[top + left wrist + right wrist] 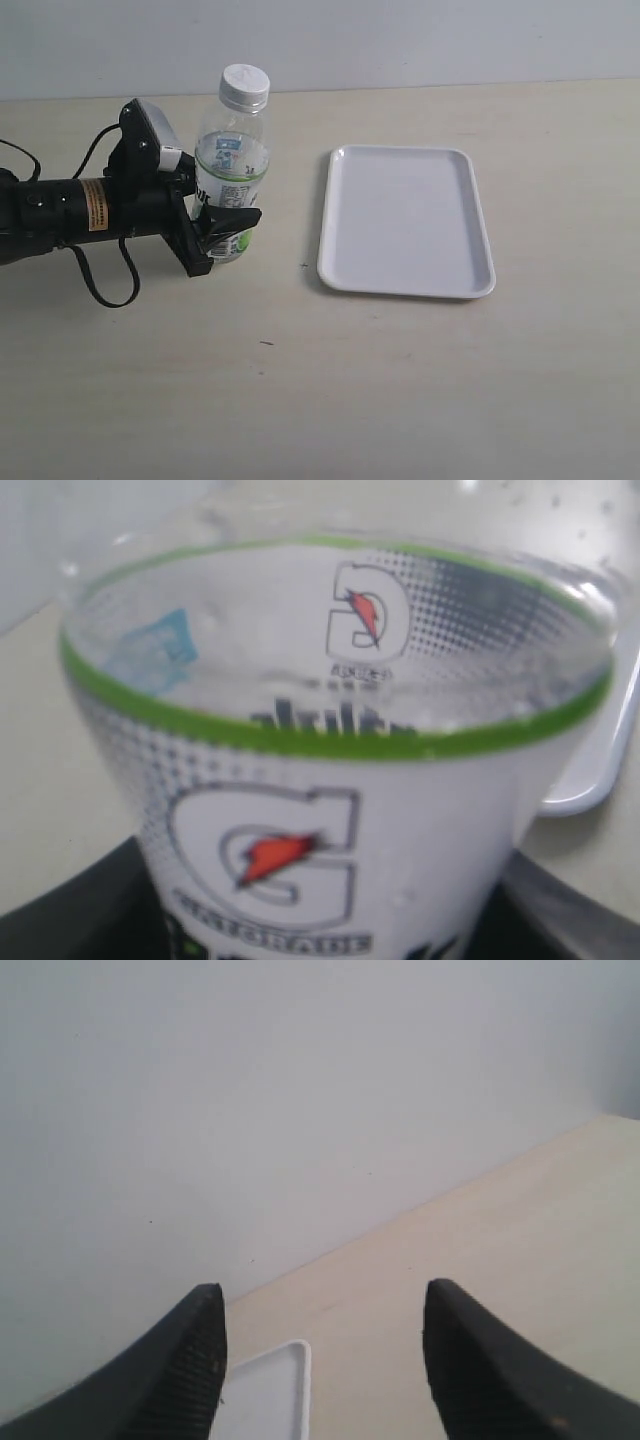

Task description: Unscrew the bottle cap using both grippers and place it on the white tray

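My left gripper (212,208) clamps the upright Gatorade bottle (232,160) around its label, its white cap (245,86) screwed on. My right gripper (320,1360) hangs partly open, empty. The white tray (405,220) lies near the bottle on the surface (300,380).

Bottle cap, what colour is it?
White, with a ribbed side. The bottle cap shows best in the exterior view.

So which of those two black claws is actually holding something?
The left black two-fingered gripper, clamped around the small clear plastic bottle at its label. The right gripper hangs open, nothing between its fingers.
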You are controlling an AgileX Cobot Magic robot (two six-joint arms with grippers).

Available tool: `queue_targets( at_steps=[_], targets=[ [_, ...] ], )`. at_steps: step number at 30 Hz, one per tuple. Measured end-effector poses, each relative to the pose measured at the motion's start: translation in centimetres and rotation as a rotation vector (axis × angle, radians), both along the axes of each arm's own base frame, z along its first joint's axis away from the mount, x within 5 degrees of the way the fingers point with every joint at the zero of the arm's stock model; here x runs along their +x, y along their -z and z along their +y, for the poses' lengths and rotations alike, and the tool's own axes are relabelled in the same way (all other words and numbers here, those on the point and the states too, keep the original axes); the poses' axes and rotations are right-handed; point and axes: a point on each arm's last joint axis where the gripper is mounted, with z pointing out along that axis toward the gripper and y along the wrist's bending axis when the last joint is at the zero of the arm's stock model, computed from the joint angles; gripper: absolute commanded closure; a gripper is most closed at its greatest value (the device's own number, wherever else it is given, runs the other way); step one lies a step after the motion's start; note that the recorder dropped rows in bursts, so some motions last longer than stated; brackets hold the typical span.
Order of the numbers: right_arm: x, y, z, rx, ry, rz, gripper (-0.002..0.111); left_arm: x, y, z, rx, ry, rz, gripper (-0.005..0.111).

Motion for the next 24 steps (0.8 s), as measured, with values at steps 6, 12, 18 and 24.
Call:
queue_targets(
  at_steps=[6,12,18,24],
  targets=[
    [-0.1,-0.7,0.3,0.176,-0.031,-0.035,0.051,-0.1,0.0,0.0,0.006,0.014,-0.001,0.107],
    [0.0,-12.3,1.7,-0.04,-0.185,-0.005,0.051,-0.1,0.1,0.0,0.018,0.022,-0.008,0.107],
    [5.8,-19.0,3.1,-0.096,-0.533,0.28,0.045,-0.2,0.3,0.0,0.044,0.031,-0.017,0.107],
    [13.7,-21.0,2.7,-0.052,-0.767,0.52,0.044,-0.2,0.3,0.0,0.052,0.039,-0.021,0.107]
  ],
)
